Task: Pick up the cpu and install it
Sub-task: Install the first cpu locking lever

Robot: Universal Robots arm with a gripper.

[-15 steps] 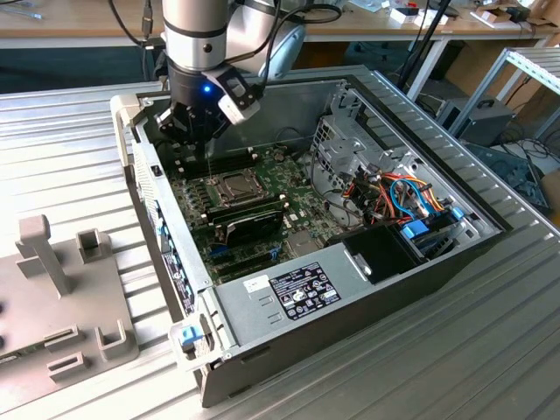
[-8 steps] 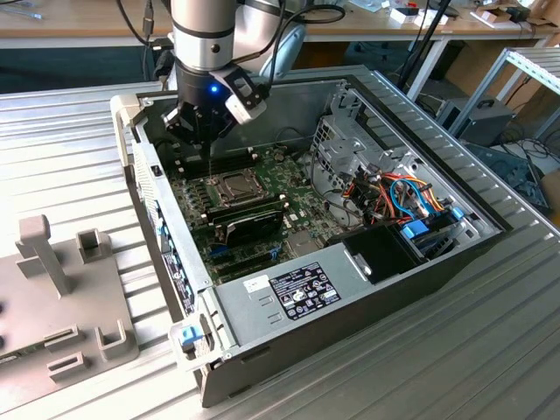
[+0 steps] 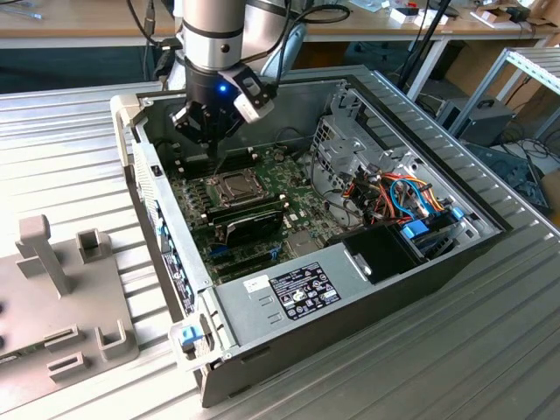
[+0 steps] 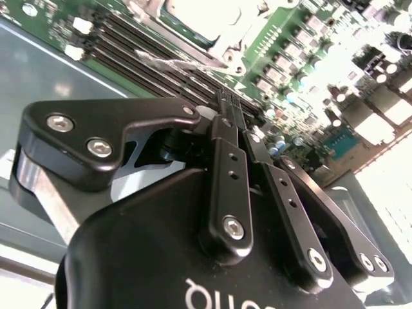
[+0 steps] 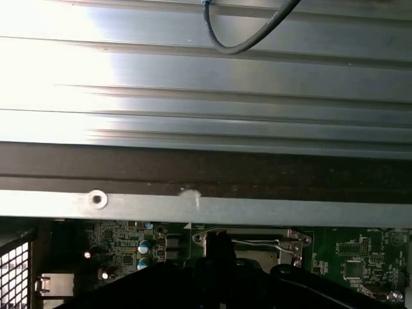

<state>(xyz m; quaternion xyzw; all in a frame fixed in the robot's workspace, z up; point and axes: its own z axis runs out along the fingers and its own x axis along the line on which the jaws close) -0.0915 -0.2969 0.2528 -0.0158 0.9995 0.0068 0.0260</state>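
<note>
Gripper [image 4: 225, 102], pinched closed and empty, hangs just beside the cpu [image 3: 236, 184] in its socket [image 3: 214, 187]; slow, gentle moves work best.

Your gripper [image 4: 226, 103] looks like satin black metal, set with bright steel screws. The cpu [image 3: 236, 184] has a dull silver-grey metal top. The motherboard [image 3: 293, 171] is glossy green. The computer case [image 3: 394, 293] wall is dark and matt, the table [image 3: 79, 131] ribbed, brushed, glaring metal.
</note>
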